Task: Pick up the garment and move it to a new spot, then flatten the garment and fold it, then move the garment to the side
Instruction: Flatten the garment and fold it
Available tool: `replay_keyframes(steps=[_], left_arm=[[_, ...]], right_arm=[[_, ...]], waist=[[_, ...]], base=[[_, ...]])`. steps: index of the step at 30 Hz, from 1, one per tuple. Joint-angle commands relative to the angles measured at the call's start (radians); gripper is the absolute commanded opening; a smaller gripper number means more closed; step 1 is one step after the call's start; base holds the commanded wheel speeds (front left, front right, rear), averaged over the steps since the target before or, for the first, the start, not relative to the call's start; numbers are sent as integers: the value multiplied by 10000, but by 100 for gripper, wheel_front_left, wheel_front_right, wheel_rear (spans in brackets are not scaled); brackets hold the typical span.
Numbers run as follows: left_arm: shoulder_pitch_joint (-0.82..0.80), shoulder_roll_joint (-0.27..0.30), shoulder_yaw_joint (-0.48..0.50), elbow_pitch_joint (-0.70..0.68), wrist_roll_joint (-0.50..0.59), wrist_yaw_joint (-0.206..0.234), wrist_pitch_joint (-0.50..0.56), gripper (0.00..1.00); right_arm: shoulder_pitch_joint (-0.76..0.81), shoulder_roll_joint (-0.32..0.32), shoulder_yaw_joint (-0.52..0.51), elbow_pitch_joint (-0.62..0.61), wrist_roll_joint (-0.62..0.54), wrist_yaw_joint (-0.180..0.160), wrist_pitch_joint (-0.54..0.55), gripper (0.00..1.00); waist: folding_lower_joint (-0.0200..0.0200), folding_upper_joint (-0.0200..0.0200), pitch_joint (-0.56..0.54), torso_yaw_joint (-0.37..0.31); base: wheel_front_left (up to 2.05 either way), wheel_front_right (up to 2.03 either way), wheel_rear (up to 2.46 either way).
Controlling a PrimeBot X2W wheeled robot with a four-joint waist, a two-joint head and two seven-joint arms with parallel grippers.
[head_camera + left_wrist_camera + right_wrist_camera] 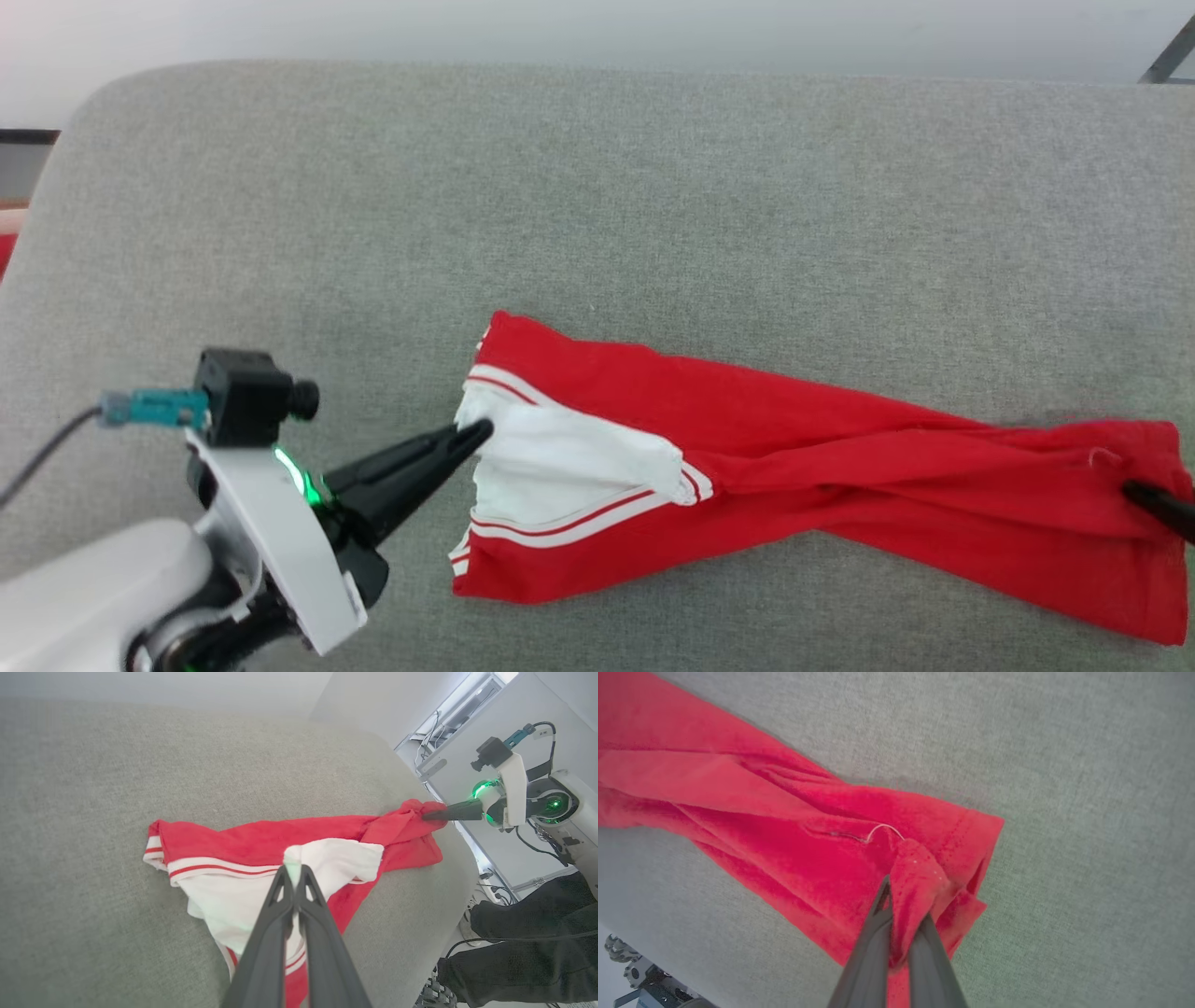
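Garment (794, 467) lies on grey fabric tabletop (597, 205), from centre to right edge. Long axis runs left–right, stretched between grippers, twisted mid-length. White sleeve end points left, red hem end right. Left gripper (471, 432): fingers clamped on white sleeve. Right gripper (1134, 490): fingers clamped on red hem corner. Loose white thread (885, 829) near hem. Person's dark-trousered legs (528, 942) beside tabletop edge.

Red garment (794, 467) with white sleeve, stretched lengthwise on grey surface

Left fingers (411, 467) and right fingers (1162, 504) pinch opposite ends of the garment (840, 457).
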Motion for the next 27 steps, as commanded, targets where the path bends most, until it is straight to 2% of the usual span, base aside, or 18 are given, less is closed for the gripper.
replay_keyframes(steps=[1, 8, 10, 18, 19, 20, 21, 22, 23, 24, 27], left_arm=[[280, -98, -47, 110, 28, 10, -194, 0], [764, -744, -200, 1068, 283, 10, -506, 0], [891, -1072, -248, 1296, 233, 10, -564, 0], [1166, -1758, -312, 2483, 454, 10, -817, 0], [1193, -1809, -311, 2567, 416, 10, -866, 22], [1215, -1860, -314, 2615, 395, 10, -898, 39], [1240, -1898, -319, 2657, 383, 10, -929, 47], [1265, -1901, -310, 2673, 351, 10, -967, 68], [1288, -1887, -280, 2670, 321, 10, -1023, 89], [1310, -1860, -243, 2647, 323, 10, -1040, 100], [1426, -1714, -79, 2516, 289, 10, -1110, 100]], right_arm=[[249, 127, -183, -88, -246, 3, 61, 0], [465, 846, -450, 254, -838, 3, -249, 0], [434, 956, -379, 445, -976, 3, -313, 0], [153, 1334, -171, 1063, -1176, 1, -855, 0], [131, 1371, -144, 1066, -1156, 1, -921, 0], [137, 1393, -97, 1052, -1117, 3, -979, 9], [121, 1422, -85, 1030, -1063, 3, -1034, 28], [101, 1442, -102, 1000, -1002, 3, -1098, 47], [106, 1451, -100, 967, -959, 3, -1118, 75], [134, 1455, -108, 924, -892, 3, -1157, 100], [260, 1454, -210, 801, -781, 3, -1198, 100]], waist=[[0, 0, 53, 14], [0, 0, 264, 33], [0, 0, 327, 35], [0, 0, 428, 8], [0, 0, 410, 1], [0, 0, 382, -6], [0, 0, 332, -7], [0, 0, 281, -9], [0, 0, 214, -7], [0, 0, 136, -1], [0, 0, -110, 17]], base=[[0, 0, 0], [0, 0, 0], [0, 0, 0], [0, 0, 0], [0, 0, 0], [0, 0, 0], [0, 0, 0], [0, 0, 0], [0, 0, 0], [0, 0, 0], [0, 0, 0]])
